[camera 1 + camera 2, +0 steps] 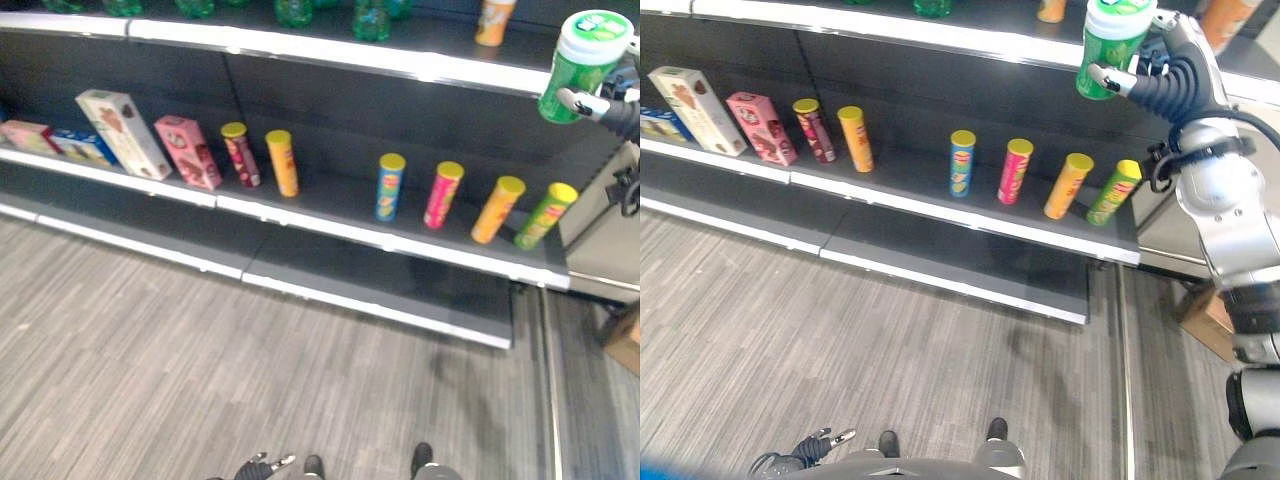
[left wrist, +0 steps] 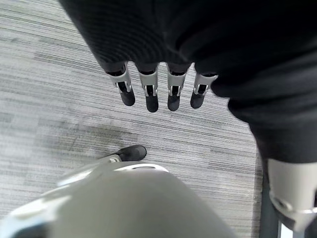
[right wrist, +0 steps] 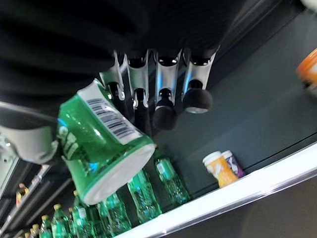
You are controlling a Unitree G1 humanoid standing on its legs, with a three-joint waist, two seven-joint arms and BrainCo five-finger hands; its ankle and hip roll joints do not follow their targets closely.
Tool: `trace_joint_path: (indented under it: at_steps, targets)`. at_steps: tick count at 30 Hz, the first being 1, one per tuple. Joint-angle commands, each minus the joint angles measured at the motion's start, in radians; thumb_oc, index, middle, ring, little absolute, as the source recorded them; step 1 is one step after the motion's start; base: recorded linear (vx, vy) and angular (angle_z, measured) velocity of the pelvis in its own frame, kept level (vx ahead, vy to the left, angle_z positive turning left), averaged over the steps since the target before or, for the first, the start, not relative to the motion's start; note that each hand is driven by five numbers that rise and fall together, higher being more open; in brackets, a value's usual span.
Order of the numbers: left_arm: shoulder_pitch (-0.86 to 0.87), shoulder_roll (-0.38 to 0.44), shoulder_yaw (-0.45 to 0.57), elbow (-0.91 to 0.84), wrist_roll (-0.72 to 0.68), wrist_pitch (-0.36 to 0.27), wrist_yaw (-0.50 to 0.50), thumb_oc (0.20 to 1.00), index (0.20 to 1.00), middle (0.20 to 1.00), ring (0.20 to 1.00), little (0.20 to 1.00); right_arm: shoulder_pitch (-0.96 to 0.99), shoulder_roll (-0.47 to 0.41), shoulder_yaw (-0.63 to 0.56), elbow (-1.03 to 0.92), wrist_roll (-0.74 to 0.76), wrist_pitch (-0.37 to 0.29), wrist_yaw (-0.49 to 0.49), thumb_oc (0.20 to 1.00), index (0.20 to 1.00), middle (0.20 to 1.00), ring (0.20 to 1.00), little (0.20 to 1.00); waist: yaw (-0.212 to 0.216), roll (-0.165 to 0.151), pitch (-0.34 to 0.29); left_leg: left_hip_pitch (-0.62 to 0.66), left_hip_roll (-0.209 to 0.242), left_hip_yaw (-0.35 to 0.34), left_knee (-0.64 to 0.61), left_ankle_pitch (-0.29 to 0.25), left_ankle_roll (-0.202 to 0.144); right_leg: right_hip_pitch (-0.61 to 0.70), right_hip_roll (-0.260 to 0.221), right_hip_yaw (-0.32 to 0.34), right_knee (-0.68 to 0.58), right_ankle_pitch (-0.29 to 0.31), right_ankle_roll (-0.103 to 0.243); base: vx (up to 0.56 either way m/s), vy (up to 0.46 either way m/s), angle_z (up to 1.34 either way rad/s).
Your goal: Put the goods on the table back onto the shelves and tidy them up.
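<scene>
Right hand [image 1: 1160, 85]: fingers [image 3: 166, 106] and thumb curled round a green jar [image 1: 1113, 47] with a white lid, gripped at its side. Jar held tilted, raised at upper-shelf height, far right of the scene, lid up in the eye views.

Upper shelf [image 1: 330, 55], white front edge: green bottles [image 3: 143, 196] in a row, an orange cup [image 3: 218, 171] just beside them.

Middle shelf [image 1: 300, 215], left to right: flat boxes, a cream box [image 1: 122, 132], a pink box [image 1: 187, 151], then tube cans — dark red [image 1: 240, 153], orange [image 1: 282, 162], blue [image 1: 389, 186], pink [image 1: 443, 194], orange [image 1: 497, 208], green [image 1: 546, 214]. All stand upright; the four on the right stand apart from the two on the left.

Left hand [image 2: 158, 91]: low, near, over the grey floor [image 1: 250, 370]; fingers straight, spread slightly, holding nothing.
</scene>
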Motion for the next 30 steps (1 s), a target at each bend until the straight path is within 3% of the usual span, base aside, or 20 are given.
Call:
trace_joint_path:
  at_steps: [1, 3, 5, 6, 9, 10, 11, 14, 16, 17, 23, 30]
  targets:
    - [-0.031, 0.035, -0.035, 0.013, -0.023, -0.006, 0.005, 1.0, 1.0, 1.0, 1.0, 1.0, -0.121, -0.015, 0.071, 0.05, -0.003, -0.003, -0.042, 0.2, 0.2, 0.2, 0.2, 0.2, 0.027, -0.02, -0.047, 0.066, 0.038, 0.069, 0.135, -0.164, -0.054, -0.101, 0.046, -0.018, 0.022, -0.056, -0.012, 0.12, -0.185, 0.22]
    - [-0.029, 0.035, -0.036, 0.015, -0.042, -0.005, 0.007, 1.0, 1.0, 1.0, 1.0, 1.0, -0.18, -0.011, 0.118, 0.099, 0.008, 0.002, -0.036, 0.2, 0.2, 0.2, 0.2, 0.2, 0.038, -0.021, -0.042, 0.031, 0.055, 0.052, 0.223, -0.15, -0.075, -0.072, 0.056, -0.024, 0.018, -0.08, -0.031, 0.09, -0.181, 0.13]
    - [-0.018, 0.04, -0.03, 0.008, -0.074, -0.005, 0.009, 1.0, 1.0, 1.0, 1.0, 1.0, -0.265, 0.001, 0.185, 0.147, 0.013, 0.006, -0.035, 0.2, 0.2, 0.2, 0.2, 0.2, 0.063, -0.021, -0.02, -0.051, 0.051, -0.019, 0.428, -0.081, -0.099, -0.03, 0.082, -0.016, 0.017, -0.113, -0.066, 0.11, -0.19, 0.09]
    - [-0.019, 0.04, -0.029, 0.008, -0.074, -0.005, 0.009, 1.0, 1.0, 1.0, 1.0, 1.0, -0.267, 0.001, 0.186, 0.148, 0.013, 0.006, -0.035, 0.2, 0.2, 0.2, 0.2, 0.2, 0.059, -0.023, -0.022, -0.057, 0.047, -0.022, 0.428, -0.077, -0.097, -0.034, 0.078, -0.019, 0.017, -0.111, -0.065, 0.05, -0.096, 0.0]
    - [-0.01, 0.038, -0.02, 0.003, -0.102, -0.007, 0.022, 1.0, 1.0, 1.0, 1.0, 1.0, -0.286, 0.01, 0.205, 0.195, 0.029, 0.009, -0.037, 0.2, 0.2, 0.2, 0.2, 0.2, 0.081, -0.039, 0.006, -0.139, 0.04, -0.078, 0.608, 0.008, -0.122, 0.009, 0.083, -0.016, 0.013, -0.138, -0.089, 0.09, -0.101, 0.09]
    - [-0.002, 0.034, -0.018, 0.005, -0.129, -0.007, 0.021, 1.0, 1.0, 1.0, 1.0, 1.0, -0.314, 0.0, 0.232, 0.227, 0.035, 0.015, -0.034, 0.2, 0.2, 0.2, 0.2, 0.2, 0.087, -0.039, 0.013, -0.178, 0.078, -0.052, 0.591, 0.008, -0.102, 0.03, 0.091, -0.022, 0.01, -0.154, -0.091, 0.1, -0.064, 0.01]
    - [-0.002, 0.033, -0.018, 0.005, -0.129, -0.006, 0.021, 1.0, 1.0, 1.0, 1.0, 1.0, -0.317, 0.001, 0.235, 0.229, 0.035, 0.014, -0.034, 0.2, 0.2, 0.2, 0.2, 0.2, 0.089, -0.038, 0.014, -0.176, 0.08, -0.05, 0.591, 0.006, -0.102, 0.03, 0.092, -0.02, 0.011, -0.154, -0.091, 0.14, -0.027, -0.27]
    - [0.006, 0.038, -0.014, 0.013, -0.129, -0.005, 0.019, 1.0, 1.0, 1.0, 1.0, 1.0, -0.329, 0.013, 0.246, 0.241, 0.041, 0.015, -0.031, 0.2, 0.2, 0.2, 0.2, 0.2, 0.108, -0.038, 0.01, -0.185, 0.11, -0.036, 0.389, -0.031, -0.073, 0.044, 0.094, -0.003, 0.01, -0.174, -0.078, 0.18, 0.027, -0.22]
    - [0.008, 0.04, -0.018, 0.012, -0.133, -0.005, 0.02, 1.0, 1.0, 1.0, 1.0, 1.0, -0.321, 0.017, 0.244, 0.246, 0.043, 0.014, -0.033, 0.2, 0.2, 0.2, 0.2, 0.2, 0.116, -0.02, 0.004, -0.211, 0.13, -0.058, 0.232, 0.034, -0.081, 0.056, 0.106, 0.01, 0.01, -0.191, -0.074, 0.27, 0.095, -0.1]
    - [0.004, 0.04, -0.031, 0.014, -0.13, -0.007, 0.022, 1.0, 1.0, 1.0, 1.0, 1.0, -0.323, 0.014, 0.24, 0.266, 0.055, 0.011, -0.038, 0.2, 0.2, 0.2, 0.2, 0.2, 0.129, -0.004, 0.004, -0.254, 0.147, -0.075, 0.111, 0.132, -0.113, 0.085, 0.118, 0.021, 0.01, -0.212, -0.073, 0.25, 0.082, -0.06]
    - [0.021, 0.034, -0.04, 0.028, -0.118, -0.01, 0.022, 1.0, 1.0, 1.0, 1.0, 1.0, -0.324, 0.045, 0.249, 0.283, 0.067, 0.023, -0.026, 0.2, 0.2, 0.2, 0.2, 0.2, 0.139, 0.027, -0.023, -0.23, 0.152, -0.068, 0.022, 0.158, -0.135, 0.145, 0.125, 0.075, 0.01, -0.251, -0.053, 0.29, 0.118, -0.32]
    - [0.013, 0.049, -0.029, 0.033, -0.105, -0.016, 0.031, 1.0, 1.0, 1.0, 1.0, 1.0, -0.329, 0.099, 0.254, 0.269, 0.043, 0.034, -0.018, 0.2, 0.2, 0.2, 0.2, 0.2, 0.144, 0.001, -0.057, -0.18, 0.094, 0.005, 0.057, 0.085, -0.079, 0.15, 0.038, 0.12, 0.023, -0.227, -0.009, 0.25, 0.198, -0.61]
